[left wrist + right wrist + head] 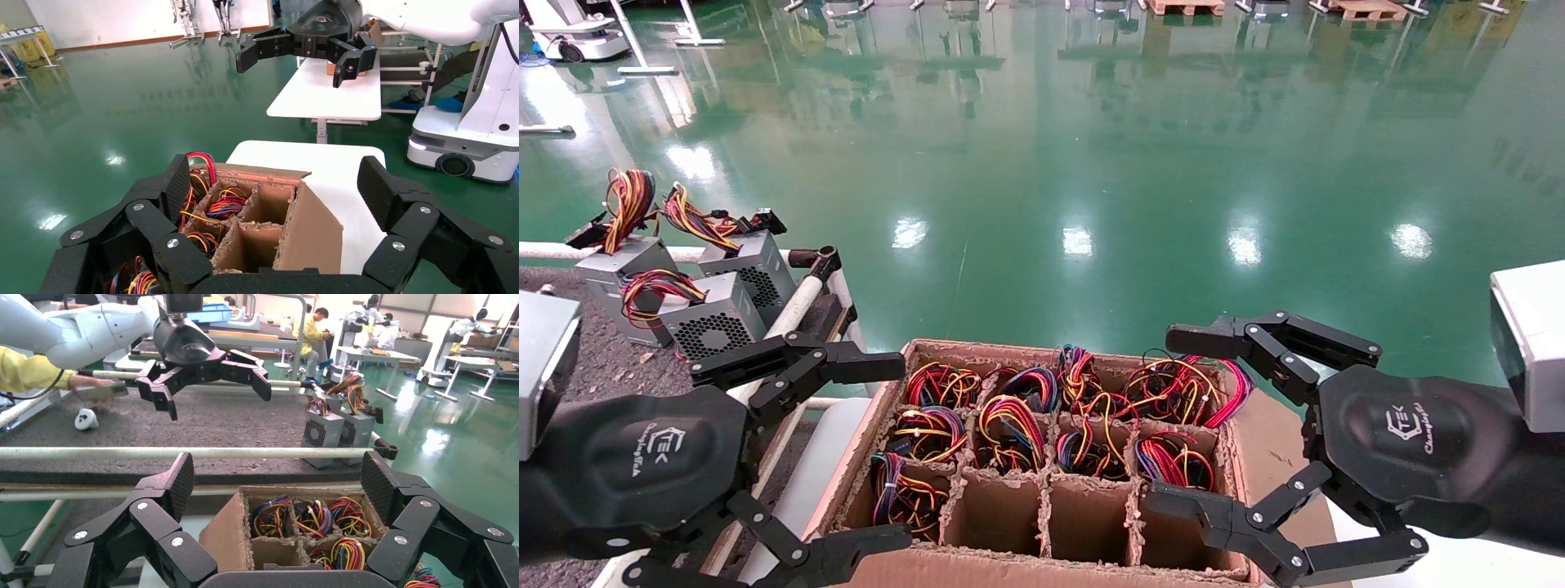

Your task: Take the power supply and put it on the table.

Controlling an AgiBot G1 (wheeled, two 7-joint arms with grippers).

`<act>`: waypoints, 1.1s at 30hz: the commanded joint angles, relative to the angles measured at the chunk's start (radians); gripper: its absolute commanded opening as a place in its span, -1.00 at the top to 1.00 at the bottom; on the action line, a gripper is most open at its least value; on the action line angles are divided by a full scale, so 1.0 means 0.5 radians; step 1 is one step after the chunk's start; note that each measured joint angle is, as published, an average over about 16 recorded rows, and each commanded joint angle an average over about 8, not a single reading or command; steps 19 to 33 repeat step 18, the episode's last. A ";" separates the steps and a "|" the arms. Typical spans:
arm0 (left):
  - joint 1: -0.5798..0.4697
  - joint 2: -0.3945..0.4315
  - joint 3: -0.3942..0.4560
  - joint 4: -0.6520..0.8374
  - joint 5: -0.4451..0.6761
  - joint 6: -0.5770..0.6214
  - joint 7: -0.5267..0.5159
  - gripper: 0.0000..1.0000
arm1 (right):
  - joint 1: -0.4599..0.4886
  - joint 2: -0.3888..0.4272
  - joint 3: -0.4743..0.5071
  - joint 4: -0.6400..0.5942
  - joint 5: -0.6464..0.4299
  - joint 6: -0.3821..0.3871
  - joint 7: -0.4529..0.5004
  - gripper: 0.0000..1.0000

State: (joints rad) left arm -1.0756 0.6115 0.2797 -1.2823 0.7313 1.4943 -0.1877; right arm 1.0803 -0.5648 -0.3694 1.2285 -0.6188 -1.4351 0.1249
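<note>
Several power supplies stand in the cells of a brown carton (pixel 875 425); only their looped red, orange, yellow and black wires (pixel 1009 426) show, the bodies are hidden. My left gripper (pixel 905 453) hangs open above the carton's left side, nothing between its fingers. The right gripper (pixel 1160 416) is open and empty above the carton's right side. The left wrist view looks past the open left gripper (pixel 275 184) into two empty cells (pixel 269 205). Below the open right gripper (pixel 276 478), wire-filled cells (pixel 318 517) show. The dark grey table (pixel 592 359) lies to my left.
Three grey boxes with wire bundles stand at the table's far corner: a plain one (pixel 625 263), one with a honeycomb vent (pixel 756 276), one with a fan grille (pixel 715 325). A white tube rail (pixel 797 306) edges the table. The carton rests on a white surface (pixel 813 469). Green floor lies beyond.
</note>
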 commanded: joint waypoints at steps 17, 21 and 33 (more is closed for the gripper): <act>0.000 0.000 0.000 0.000 0.000 0.000 0.000 -1.00 | 0.000 0.000 0.000 0.000 0.000 0.000 0.000 -1.00; 0.000 0.000 0.000 0.000 0.000 0.000 0.000 -1.00 | 0.000 0.000 0.000 0.000 0.000 0.000 0.000 -1.00; 0.000 0.000 0.000 0.000 0.000 0.000 0.000 -1.00 | 0.000 0.000 0.000 0.000 0.000 0.000 0.000 -1.00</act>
